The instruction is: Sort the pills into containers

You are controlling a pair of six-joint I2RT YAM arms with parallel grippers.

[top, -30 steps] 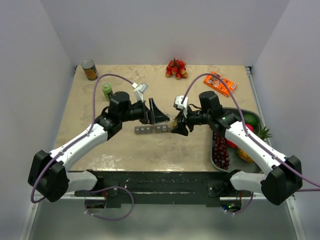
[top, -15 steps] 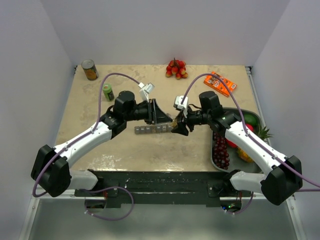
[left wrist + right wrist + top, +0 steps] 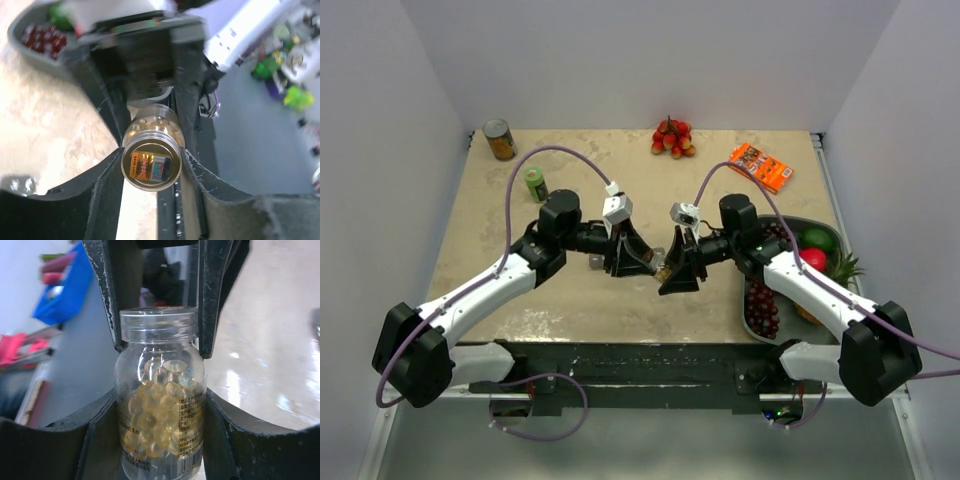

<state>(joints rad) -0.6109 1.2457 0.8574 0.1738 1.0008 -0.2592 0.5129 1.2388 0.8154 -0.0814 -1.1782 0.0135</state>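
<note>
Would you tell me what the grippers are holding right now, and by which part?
Both hold the clear pill bottle: the right gripper clamps its body, and the left gripper grips its cap.

My beige table (image 3: 480, 230) carries a tin can (image 3: 500, 140) and green bottle (image 3: 536, 184) far left, red fruit (image 3: 671, 137) at the back, an orange packet (image 3: 760, 166), a fruit tray (image 3: 798, 221) right, and a mostly hidden grey pill strip (image 3: 594, 262) mid-table.
</note>
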